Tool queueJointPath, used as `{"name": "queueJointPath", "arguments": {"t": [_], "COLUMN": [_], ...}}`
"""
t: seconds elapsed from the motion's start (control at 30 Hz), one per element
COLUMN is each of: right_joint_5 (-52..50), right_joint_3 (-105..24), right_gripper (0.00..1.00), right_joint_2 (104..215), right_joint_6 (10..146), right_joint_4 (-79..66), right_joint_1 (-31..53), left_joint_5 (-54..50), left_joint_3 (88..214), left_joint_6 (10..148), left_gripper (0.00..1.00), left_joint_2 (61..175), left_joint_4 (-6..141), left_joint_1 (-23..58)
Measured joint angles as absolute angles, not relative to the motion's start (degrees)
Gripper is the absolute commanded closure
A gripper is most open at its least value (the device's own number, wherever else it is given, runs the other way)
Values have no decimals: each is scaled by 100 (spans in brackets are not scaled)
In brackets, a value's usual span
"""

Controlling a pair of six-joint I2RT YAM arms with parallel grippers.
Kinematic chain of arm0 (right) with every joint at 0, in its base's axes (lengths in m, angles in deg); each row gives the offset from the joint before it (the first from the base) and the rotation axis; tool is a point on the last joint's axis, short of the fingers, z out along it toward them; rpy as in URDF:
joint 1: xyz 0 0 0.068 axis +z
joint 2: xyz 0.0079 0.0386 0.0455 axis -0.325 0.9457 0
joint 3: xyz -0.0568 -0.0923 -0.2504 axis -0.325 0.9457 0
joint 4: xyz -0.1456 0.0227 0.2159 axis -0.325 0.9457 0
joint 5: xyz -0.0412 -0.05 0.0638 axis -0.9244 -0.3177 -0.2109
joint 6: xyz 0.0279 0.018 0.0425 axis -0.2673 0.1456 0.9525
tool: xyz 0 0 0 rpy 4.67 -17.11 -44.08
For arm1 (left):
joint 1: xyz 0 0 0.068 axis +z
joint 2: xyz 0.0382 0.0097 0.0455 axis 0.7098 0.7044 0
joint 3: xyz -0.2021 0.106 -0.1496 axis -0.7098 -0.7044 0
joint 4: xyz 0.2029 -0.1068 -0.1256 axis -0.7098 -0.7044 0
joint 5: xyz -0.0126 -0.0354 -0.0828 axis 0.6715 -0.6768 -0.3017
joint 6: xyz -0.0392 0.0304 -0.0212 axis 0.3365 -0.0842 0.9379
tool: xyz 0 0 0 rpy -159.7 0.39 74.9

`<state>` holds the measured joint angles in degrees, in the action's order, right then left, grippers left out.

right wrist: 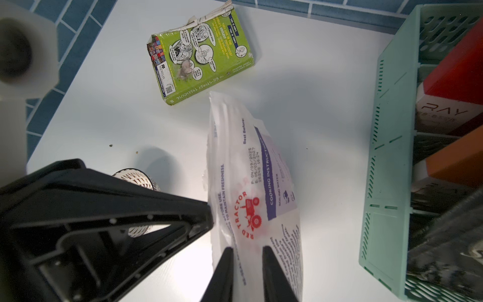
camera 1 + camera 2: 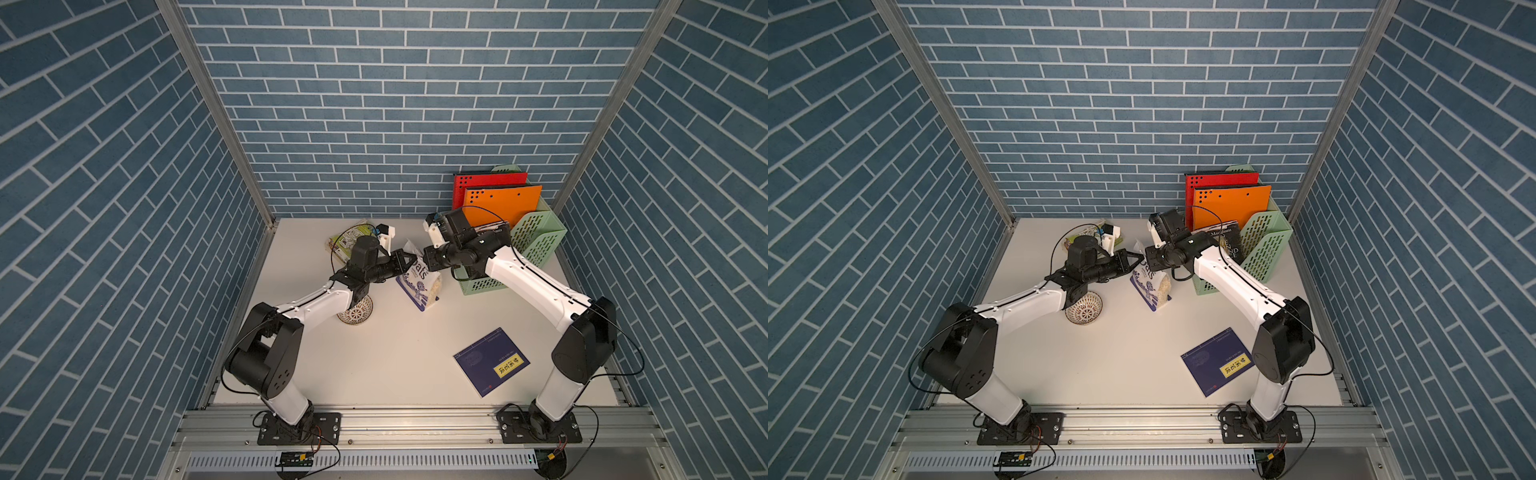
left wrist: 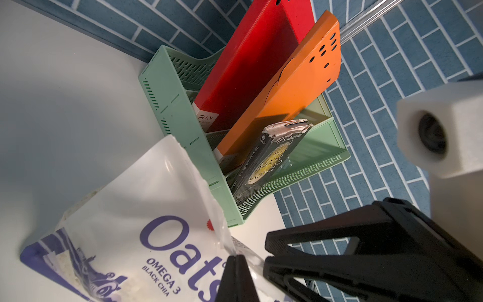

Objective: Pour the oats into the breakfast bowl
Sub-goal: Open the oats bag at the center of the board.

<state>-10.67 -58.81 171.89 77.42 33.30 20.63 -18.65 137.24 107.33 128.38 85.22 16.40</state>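
The white oats pouch (image 2: 419, 286) stands tilted on the table's middle, its "Oats" print (image 3: 167, 235) facing my left wrist view. My left gripper (image 3: 236, 257) is shut on the pouch's top edge. My right gripper (image 1: 247, 258) meets it from the opposite side, its two fingers still partly open around a fold of the pouch's printed back (image 1: 251, 162). In both top views the two grippers (image 2: 409, 259) (image 2: 426, 253) come together over the pouch's top. The patterned breakfast bowl (image 2: 357, 311) (image 2: 1086, 309) stands upright left of the pouch, partly under my left forearm.
A green file rack (image 2: 536, 245) with red and orange folders and a black book stands at the back right, close to my right arm. A green-covered book (image 1: 201, 57) lies at the back left. A dark blue booklet (image 2: 490, 361) lies front right.
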Motion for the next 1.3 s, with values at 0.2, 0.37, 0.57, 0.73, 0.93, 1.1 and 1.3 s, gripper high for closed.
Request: {"name": "queueJointPath", "arguments": {"t": [0.2,0.37,0.57,0.73,0.93,1.1,1.3], "right_joint_5": [-1172,-1288,-1561,-1600,-1493,-1423,-1412], "right_joint_3": [-5912,-5936,-6030,-5982,-5776,-5691,-5687], "right_gripper": [80,100,100,100,100,100,100], "right_joint_2": [17275,17345,17375,17310,17087,17050,17047], "right_joint_6": [7576,7482,7460,7513,7727,7873,7917], "right_joint_4": [3402,3483,3542,3439,3164,3054,3033], "right_joint_1": [2148,2187,2198,2198,2194,2183,2181], "left_joint_5": [-1860,-1817,-1775,-1712,-1725,-1790,-1821], "left_joint_3": [13724,13724,13722,13615,13613,13615,13617], "left_joint_6": [10733,10726,10716,10700,10755,10834,10895], "left_gripper": [100,100,89,64,59,59,60], "left_joint_2": [12840,12838,12827,12643,12536,12562,12645], "left_joint_4": [8496,8454,8437,8426,8511,8603,8666], "left_joint_1": [1640,1643,1643,1643,1636,1588,1474]}}
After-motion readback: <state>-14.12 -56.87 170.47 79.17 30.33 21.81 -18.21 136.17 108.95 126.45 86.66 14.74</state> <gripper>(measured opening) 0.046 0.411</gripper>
